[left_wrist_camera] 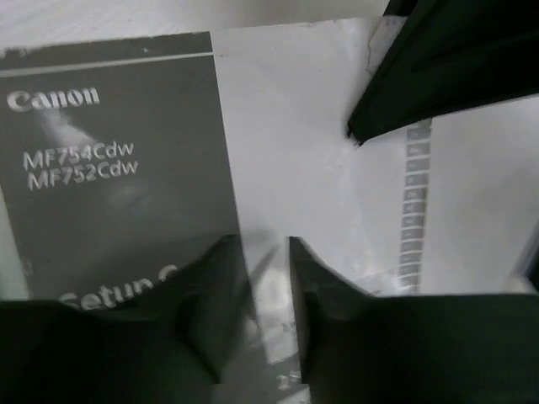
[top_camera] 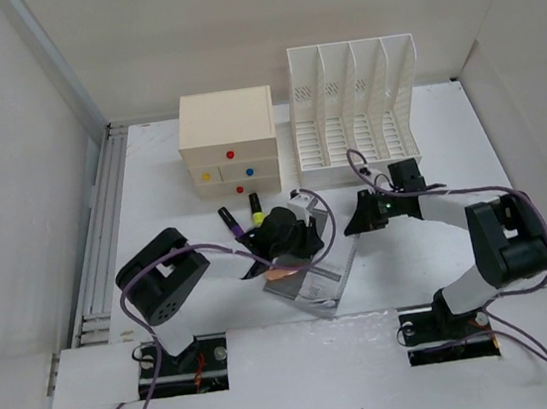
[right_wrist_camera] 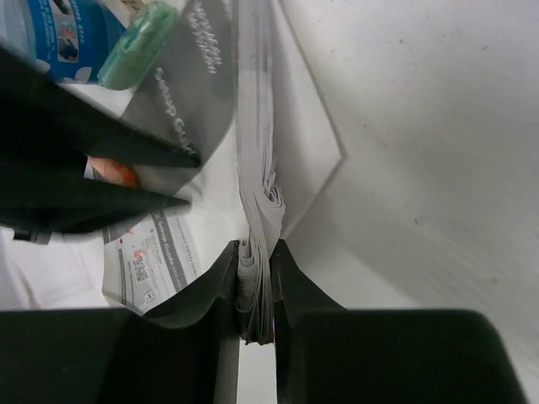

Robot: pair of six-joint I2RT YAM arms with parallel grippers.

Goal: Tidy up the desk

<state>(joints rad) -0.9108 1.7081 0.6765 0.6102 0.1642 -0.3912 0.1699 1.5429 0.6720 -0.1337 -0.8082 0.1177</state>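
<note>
**White desk only partly sorted: papers in the right pincer, markers loose**

The desk [top_camera: 465, 141] fills the floor of the scene, running from the arm bases to the far wall. By the look of things the tidying is at an early or middle stage. The white slotted file rack [top_camera: 356, 105] at the far right shows no papers in its slots. The cream drawer box [top_camera: 227, 130] beside it, to the left, has all its drawers closed.

A paper stack [top_camera: 314, 277] lies at the near centre, its top sheet a grey Canon setup booklet [left_wrist_camera: 118, 168]. The right gripper [right_wrist_camera: 255, 282] is clamped tight on the stack's right edge. The left gripper [left_wrist_camera: 266, 286] hovers over the booklet with a narrow gap between its fingers, and nothing is seen pinched there.

What seems left is filing the papers and putting away the small things. A purple marker [top_camera: 229, 220] and a yellow marker [top_camera: 254, 207] lie just near of the drawer box. A small orange item [top_camera: 282, 274], too unclear to name, sits on the papers under the left gripper.

Both arms crowd the same stack, so the left arm may block a lift toward the rack. Loose items on top could slide off.
</note>
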